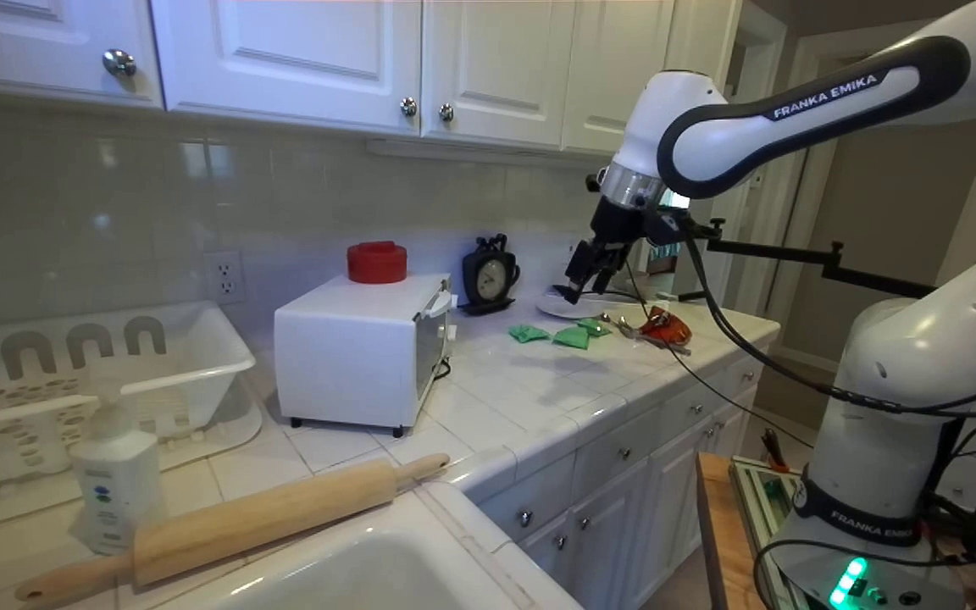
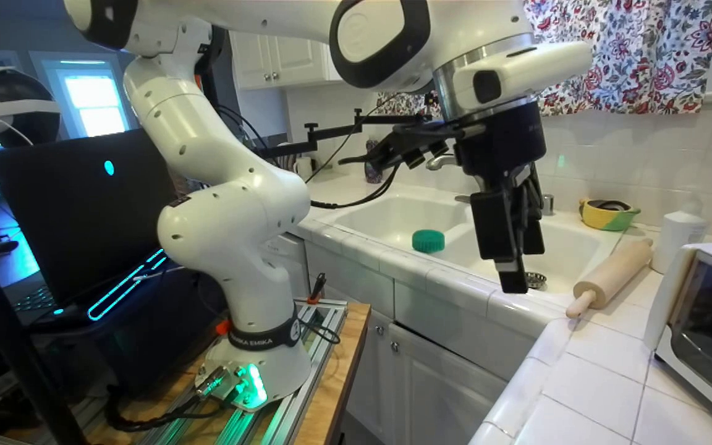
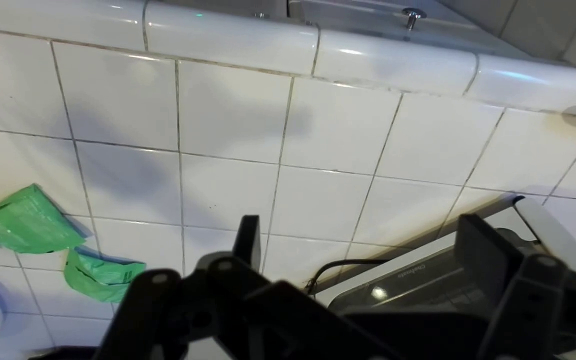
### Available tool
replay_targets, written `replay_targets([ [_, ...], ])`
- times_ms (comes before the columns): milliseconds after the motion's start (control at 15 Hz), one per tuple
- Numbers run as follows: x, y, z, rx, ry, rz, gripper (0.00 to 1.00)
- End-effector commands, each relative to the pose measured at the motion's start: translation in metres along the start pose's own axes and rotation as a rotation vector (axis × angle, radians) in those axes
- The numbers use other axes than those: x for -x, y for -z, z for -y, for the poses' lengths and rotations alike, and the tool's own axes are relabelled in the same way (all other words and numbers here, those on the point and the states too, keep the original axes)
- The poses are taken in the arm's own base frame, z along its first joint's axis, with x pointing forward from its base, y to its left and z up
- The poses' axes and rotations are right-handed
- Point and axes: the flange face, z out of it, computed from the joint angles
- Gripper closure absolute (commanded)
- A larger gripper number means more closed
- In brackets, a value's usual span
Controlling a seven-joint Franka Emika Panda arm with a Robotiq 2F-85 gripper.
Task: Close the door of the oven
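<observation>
The oven (image 1: 344,364) is a small white box on the tiled counter. Its door (image 1: 431,343) is a dark panel with a pale edge, upright against the oven's end face; I cannot tell whether a small gap stays. The door also shows at the right of an exterior view (image 2: 711,315) and, with its glass lit by a reflection, in the wrist view (image 3: 418,282). My gripper (image 1: 585,286) is in the air over the counter, beyond the door side and apart from it. It is open and empty in the wrist view (image 3: 363,245), its right finger overlapping the door in the picture.
A red container (image 1: 377,263) sits on the oven. A black clock (image 1: 488,275), green packets (image 1: 571,337) and a plate (image 1: 568,307) lie behind it along the counter. A rolling pin (image 1: 263,521), bottle (image 1: 118,483), dish rack (image 1: 200,364) and sink (image 1: 369,559) are nearby.
</observation>
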Motion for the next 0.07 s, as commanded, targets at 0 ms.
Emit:
replay_targets([
  [0, -0.0005, -0.0003, 0.0, 0.001, 0.0, 0.003, 0.0],
])
